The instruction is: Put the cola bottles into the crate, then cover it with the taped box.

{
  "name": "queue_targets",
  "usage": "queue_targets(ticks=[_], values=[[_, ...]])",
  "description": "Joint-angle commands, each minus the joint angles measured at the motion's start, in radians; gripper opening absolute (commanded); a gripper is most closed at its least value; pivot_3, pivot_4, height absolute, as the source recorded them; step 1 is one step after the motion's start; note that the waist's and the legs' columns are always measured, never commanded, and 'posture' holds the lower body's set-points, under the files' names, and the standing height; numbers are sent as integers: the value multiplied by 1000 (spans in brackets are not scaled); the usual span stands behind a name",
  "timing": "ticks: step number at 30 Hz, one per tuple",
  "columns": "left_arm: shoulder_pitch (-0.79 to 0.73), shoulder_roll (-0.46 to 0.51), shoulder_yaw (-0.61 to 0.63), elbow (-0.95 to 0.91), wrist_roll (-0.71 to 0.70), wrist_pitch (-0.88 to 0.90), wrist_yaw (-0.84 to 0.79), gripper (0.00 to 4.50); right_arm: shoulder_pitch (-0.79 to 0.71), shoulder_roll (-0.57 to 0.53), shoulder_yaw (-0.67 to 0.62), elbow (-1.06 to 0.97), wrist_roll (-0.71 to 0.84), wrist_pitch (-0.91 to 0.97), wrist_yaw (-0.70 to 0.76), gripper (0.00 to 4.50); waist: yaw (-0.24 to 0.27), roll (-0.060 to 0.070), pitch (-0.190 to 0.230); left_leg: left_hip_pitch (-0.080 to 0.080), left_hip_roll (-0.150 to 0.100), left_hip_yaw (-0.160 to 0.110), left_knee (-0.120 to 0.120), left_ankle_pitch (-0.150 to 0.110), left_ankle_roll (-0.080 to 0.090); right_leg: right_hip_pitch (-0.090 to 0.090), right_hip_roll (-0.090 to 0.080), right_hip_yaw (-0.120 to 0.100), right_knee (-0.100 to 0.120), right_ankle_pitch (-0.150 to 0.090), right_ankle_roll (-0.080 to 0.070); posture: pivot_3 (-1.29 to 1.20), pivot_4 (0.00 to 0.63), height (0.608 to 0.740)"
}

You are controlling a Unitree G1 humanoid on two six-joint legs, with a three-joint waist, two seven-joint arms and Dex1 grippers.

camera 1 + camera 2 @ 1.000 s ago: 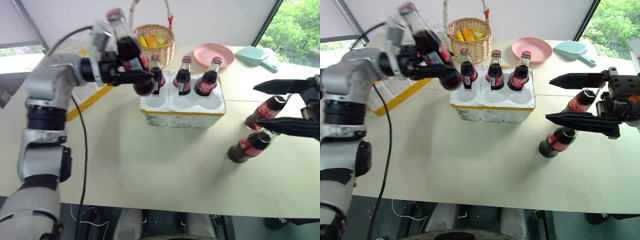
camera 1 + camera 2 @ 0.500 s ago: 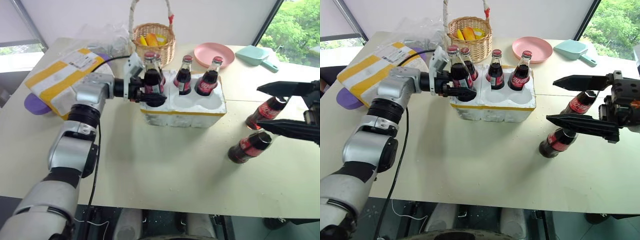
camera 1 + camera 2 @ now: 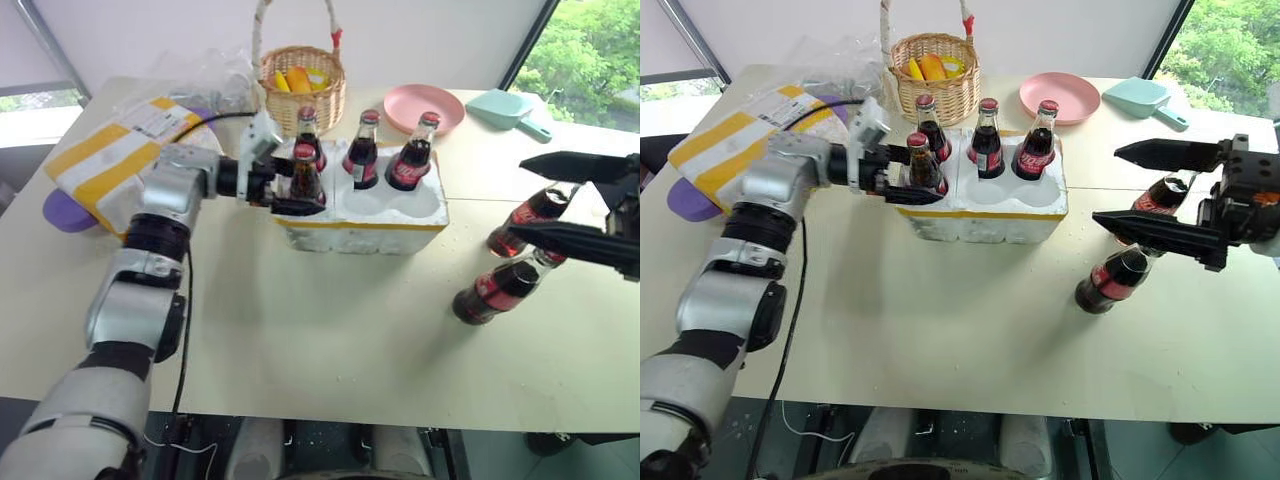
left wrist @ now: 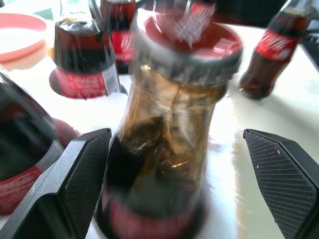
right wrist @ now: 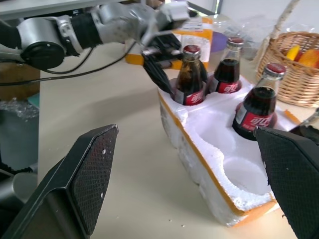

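Observation:
The white crate (image 3: 385, 218) holds several cola bottles: three in the far row and one (image 3: 304, 172) upright in the near left well. My left gripper (image 3: 297, 190) is open around that bottle; in the left wrist view its fingers (image 4: 75, 179) stand apart on either side of the bottle (image 4: 164, 149). Two more cola bottles (image 3: 527, 218) (image 3: 492, 292) stand on the table to the crate's right. My right gripper (image 3: 517, 195) hovers open over them, holding nothing. The taped box (image 3: 115, 155) lies at the far left.
A wicker basket (image 3: 300, 88) with fruit stands behind the crate, beside a pink plate (image 3: 425, 106) and a teal scoop (image 3: 510, 110). A purple dish (image 3: 62, 212) lies under the taped box, with clear plastic wrap (image 3: 205, 72) behind it.
My left gripper brought the bottle down from above the crate's left end into the near left well and opened its fingers. The right gripper stayed over the two loose bottles.

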Motion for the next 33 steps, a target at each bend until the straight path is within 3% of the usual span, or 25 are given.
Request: queue_targets(ticks=[1, 5, 8, 13, 20, 26, 33], values=[[17, 84, 76, -193, -98, 124, -28, 4430, -5, -13, -85, 19, -3, 0, -17, 4500, 2, 0, 0, 0, 0, 0, 0, 0, -1, 0, 0, 0, 0, 0, 0, 0, 150, 740], [77, 249, 177, -431, -261, 339, -71, 4430, 69, 28, -215, 8, -4, 45, -65, 4500, 4, 0, 0, 0, 0, -1, 0, 1, -1, 2, 0, 0, -1, 0, 0, 0, 150, 740], [163, 318, 202, -590, -347, 410, -81, 4430, 96, 83, -288, -37, 66, 91, -160, 4500, 5, 1, -1, 0, 0, -1, 0, 1, -1, 3, 0, 0, -1, 0, 0, 0, 150, 740], [282, 319, 180, -711, -372, 410, -22, 4430, 236, 157, -473, -133, 188, 183, -250, 4500, 10, 1, -1, 5, 0, -2, 0, -2, 3, 7, 0, 0, -1, 0, 0, 0, 150, 740], [294, 276, 131, -691, -369, 380, 22, 4430, 655, 361, -655, -310, 188, 154, -158, 4500, 22, 0, -1, 7, 0, -2, -2, -3, 5, 8, 0, 0, -1, 0, 0, 0, 150, 740], [306, 262, 99, -678, -363, 360, 27, 4430, 868, 550, -482, -399, 0, -27, -139, 4500, 23, 1, -1, 8, 1, -2, -2, -3, 5, 8, 1, 2, -1, -1, 0, 0, 150, 740], [315, 241, 73, -668, -334, 318, 51, 4430, 868, 655, -182, -362, -194, -213, -194, 4500, 25, 1, -1, 8, 0, -1, -2, -3, 5, 7, 1, 3, -1, -1, 0, 0, 150, 740]])
